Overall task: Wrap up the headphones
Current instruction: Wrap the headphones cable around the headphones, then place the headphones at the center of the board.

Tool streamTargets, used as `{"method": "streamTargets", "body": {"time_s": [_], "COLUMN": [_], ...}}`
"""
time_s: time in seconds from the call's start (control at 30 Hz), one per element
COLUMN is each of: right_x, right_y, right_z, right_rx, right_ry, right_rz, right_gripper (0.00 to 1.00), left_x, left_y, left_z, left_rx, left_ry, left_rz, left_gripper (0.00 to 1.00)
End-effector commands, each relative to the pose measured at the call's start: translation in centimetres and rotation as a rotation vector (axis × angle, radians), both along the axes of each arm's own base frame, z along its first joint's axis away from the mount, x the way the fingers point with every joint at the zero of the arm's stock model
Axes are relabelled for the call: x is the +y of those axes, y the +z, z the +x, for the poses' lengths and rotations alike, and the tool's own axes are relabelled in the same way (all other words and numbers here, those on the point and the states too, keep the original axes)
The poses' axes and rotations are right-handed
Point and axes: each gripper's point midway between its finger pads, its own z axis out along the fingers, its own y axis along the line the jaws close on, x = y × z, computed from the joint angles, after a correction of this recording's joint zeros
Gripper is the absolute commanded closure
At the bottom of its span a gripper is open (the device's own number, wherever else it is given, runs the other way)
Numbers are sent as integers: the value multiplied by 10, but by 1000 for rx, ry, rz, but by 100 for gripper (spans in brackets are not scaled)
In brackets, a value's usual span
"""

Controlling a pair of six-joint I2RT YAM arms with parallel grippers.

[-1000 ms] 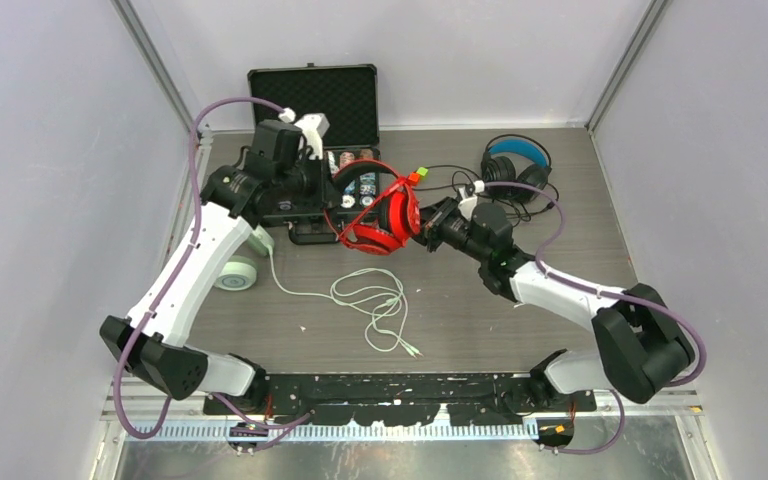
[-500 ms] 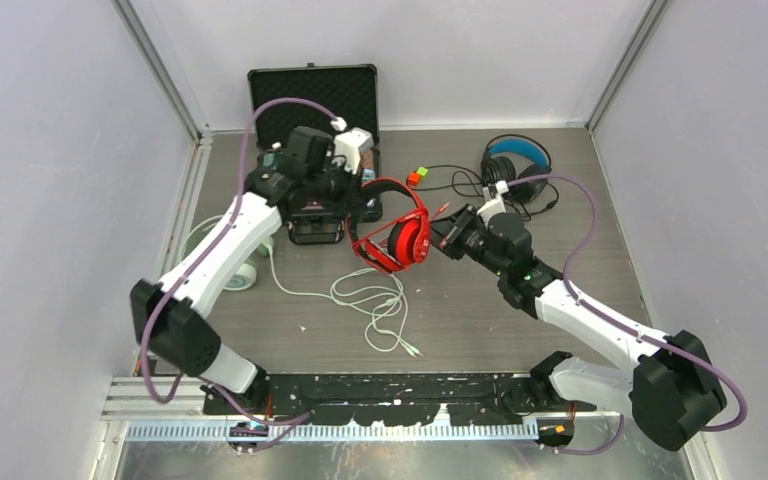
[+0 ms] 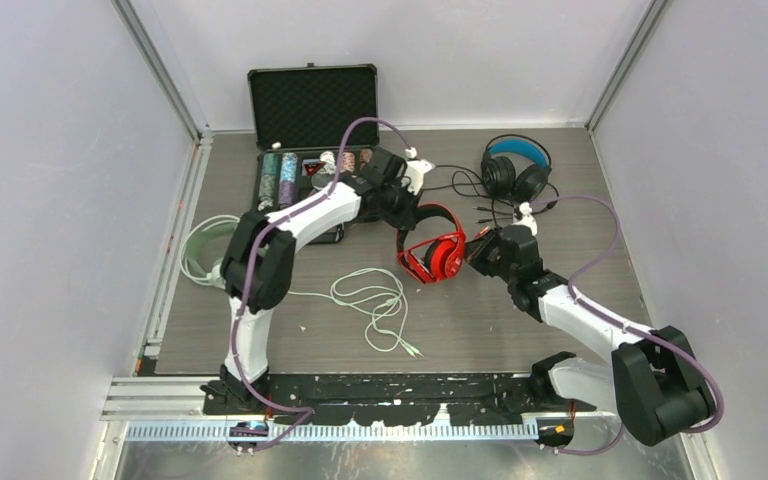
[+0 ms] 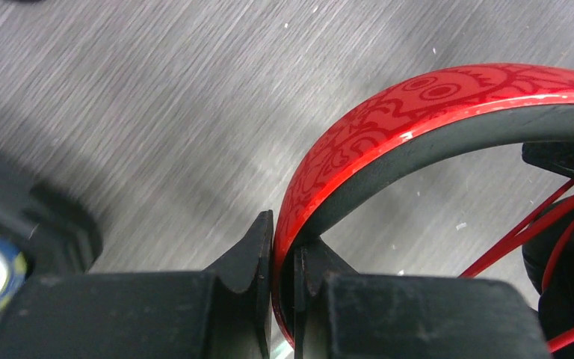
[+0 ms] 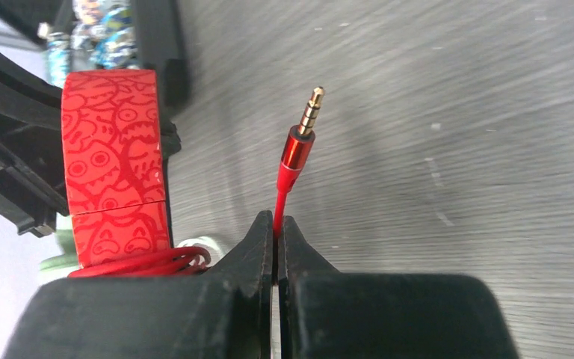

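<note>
The table (image 3: pixel 460 335) is carrying an open case (image 3: pixel 312 100) just behind the left gripper (image 4: pixel 284 233), whose jaws are clamping tight on the headband (image 4: pixel 418 112) of the red headphones (image 3: pixel 440 255), so that set is sitting between the two grippers. The black headphones (image 3: pixel 515 172) are lying beyond the right gripper (image 5: pixel 276 224), and the mint headphones (image 3: pixel 203 245) are lying well off to the left gripper's left. The right gripper is pinching the thin red cable (image 5: pixel 279 196) with its jaws almost touching, just below the plug (image 5: pixel 304 134), which is sticking out past the fingertips beside the headband.
</note>
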Motion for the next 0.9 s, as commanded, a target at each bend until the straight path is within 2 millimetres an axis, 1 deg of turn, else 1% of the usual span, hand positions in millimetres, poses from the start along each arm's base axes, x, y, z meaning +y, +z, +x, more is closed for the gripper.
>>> {"method": "streamTargets", "body": {"time_s": [0.0,0.03,0.07,0.1,0.2,0.3,0.37,0.47,0.57,0.63,0.67,0.73,0.8,0.87], "right_x": [-44,-45,-45,-44,-40,-44,-44,-40,-38,-37,-37,-36,-36,-35], "right_y": [11,7,2,-4,-22,-35,-39,-48,-62,-70,-75,-78,-81,-83], "right_z": [31,32,32,33,31,29,32,34,32,30,30,29,30,30], "right_rx": [-139,-139,-136,-129,-119,-111,-117,-103,-78,-68,-62,-65,-64,-61], "right_ry": [-163,-162,-158,-152,-140,-159,-161,-145,-148,-155,-156,-157,-156,-153], "right_rz": [-116,-127,-134,-136,-110,-116,-118,-113,-93,-77,-72,-57,-56,-56], "right_gripper": [100,100,99,99,100,100,100,99,100,100,100,99,100,99], "left_x": [3,-1,-4,-7,-13,-17,-20,-24,-28,-30,-30,-33,-37,-41], "left_y": [-30,-35,-47,-54,-75,-86,-87,-82,-75,-71,-69,-62,-50,-30], "left_z": [23,26,27,27,22,21,23,31,34,33,31,27,26,26], "left_rx": [-61,-61,-46,-43,-48,-90,-119,-166,-187,-185,-182,-178,-192,-215], "left_ry": [-68,-81,-101,-124,-208,-262,-278,-269,-265,-258,-259,-257,-240,-228], "left_rz": [112,119,139,157,214,270,282,281,264,248,240,210,169,121], "left_gripper": [100,100,100,100,100,98,94,80,67,48,42,38,33,29]}}
